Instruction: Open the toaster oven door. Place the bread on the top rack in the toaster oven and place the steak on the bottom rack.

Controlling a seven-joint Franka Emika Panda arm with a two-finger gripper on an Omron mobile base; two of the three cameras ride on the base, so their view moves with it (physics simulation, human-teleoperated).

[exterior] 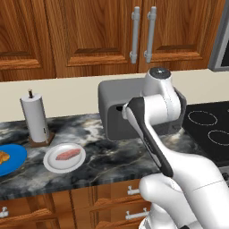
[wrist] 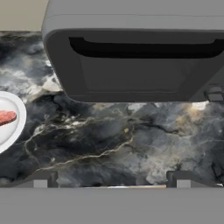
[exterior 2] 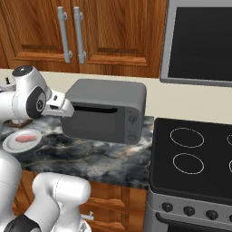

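Note:
The gray toaster oven (exterior 2: 106, 97) stands on the marble counter, and its dark toaster oven door (wrist: 140, 70) with the long slot (wrist: 144, 48) is shut. My gripper (wrist: 112, 179) is open, its fingertips (wrist: 43, 178) wide apart with nothing between them. It hangs in front of the door over the counter, near the oven's upper left corner (exterior 2: 63, 108). The pink-red steak (exterior: 68, 154) lies on a white plate (exterior: 53, 164) left of the oven. The golden bread (exterior: 3, 157) sits on a blue plate (exterior: 15, 154) at the far left. Both racks are hidden behind the door.
A white paper-towel roll (exterior: 36, 117) stands behind the plates. A black stove top (exterior 2: 195, 154) borders the oven on the right. Wooden cabinets (exterior: 89, 31) hang above and drawers (exterior: 112, 197) run under the counter edge. Bare marble (wrist: 122, 135) lies before the door.

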